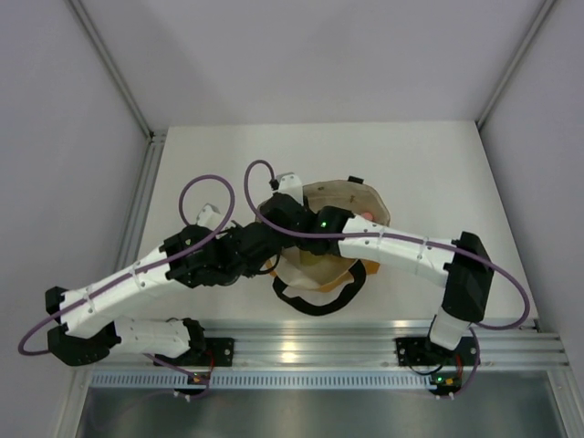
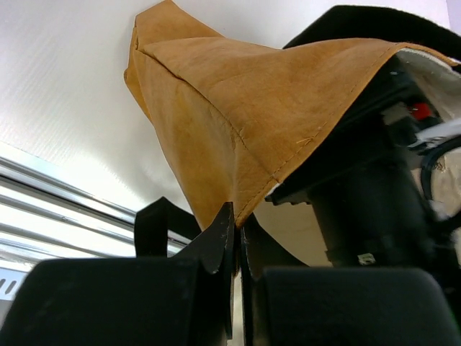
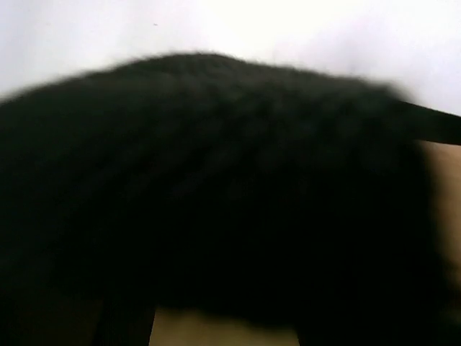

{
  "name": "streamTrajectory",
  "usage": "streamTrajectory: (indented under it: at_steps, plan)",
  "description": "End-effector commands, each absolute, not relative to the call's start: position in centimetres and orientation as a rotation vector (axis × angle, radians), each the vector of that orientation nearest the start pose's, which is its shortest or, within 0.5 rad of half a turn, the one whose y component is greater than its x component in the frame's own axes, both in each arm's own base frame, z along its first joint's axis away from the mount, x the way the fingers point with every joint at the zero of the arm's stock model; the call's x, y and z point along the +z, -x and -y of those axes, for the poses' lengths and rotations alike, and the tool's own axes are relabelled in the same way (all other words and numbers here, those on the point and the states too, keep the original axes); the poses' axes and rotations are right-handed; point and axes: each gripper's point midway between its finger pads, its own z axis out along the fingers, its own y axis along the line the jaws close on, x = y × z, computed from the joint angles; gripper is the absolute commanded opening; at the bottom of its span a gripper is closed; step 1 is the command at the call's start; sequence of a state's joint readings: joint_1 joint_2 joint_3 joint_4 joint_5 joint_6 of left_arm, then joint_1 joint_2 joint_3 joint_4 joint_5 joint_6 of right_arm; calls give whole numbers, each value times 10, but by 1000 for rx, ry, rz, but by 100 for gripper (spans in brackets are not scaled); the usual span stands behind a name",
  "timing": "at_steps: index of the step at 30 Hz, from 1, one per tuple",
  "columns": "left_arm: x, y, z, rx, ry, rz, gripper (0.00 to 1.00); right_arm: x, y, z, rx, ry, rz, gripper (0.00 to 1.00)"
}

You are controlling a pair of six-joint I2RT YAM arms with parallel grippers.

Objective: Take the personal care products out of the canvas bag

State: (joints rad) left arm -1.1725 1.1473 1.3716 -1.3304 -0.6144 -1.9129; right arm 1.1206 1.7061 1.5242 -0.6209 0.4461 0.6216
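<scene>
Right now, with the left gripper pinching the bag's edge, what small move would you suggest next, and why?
Probably have the left gripper lift the canvas bag edge it is shut on a little higher: the right wrist view shows only dark blur, nothing to grasp.

Tan-orange canvas bag, open-mouthed, cream lining visible, black loop handles nearside.

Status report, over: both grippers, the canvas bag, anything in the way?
Left gripper shut on canvas bag edge. Right arm at bag mouth, its fingers hidden. Right wrist view blocked by dark blur. Bottles not clearly seen.
</scene>
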Motion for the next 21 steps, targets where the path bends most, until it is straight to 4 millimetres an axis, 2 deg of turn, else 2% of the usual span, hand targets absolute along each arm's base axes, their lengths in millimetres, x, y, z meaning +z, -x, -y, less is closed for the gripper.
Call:
streamTrajectory:
  at_steps: [1, 10, 16, 19, 20, 21]
  plan:
    - [244, -143, 175, -381, 1025, -2307, 0, 179, -242, -393, 360, 346, -2260, 61]
    - [245, -142, 174, -385, 1026, -2306, 0, 145, -241, -393, 291, 359, -2310, 63]
    - [246, -143, 174, -392, 1028, -2303, 0, 133, -240, -393, 272, 361, -2333, 62]
    - [246, -143, 173, -392, 1029, -2299, 0, 134, -240, -392, 272, 354, -2328, 56]
    - [247, -143, 174, -396, 1028, -2300, 0, 135, -241, -392, 272, 351, -2327, 52]
    - [246, -143, 173, -392, 1027, -2300, 0, 137, -241, -392, 275, 346, -2323, 41]
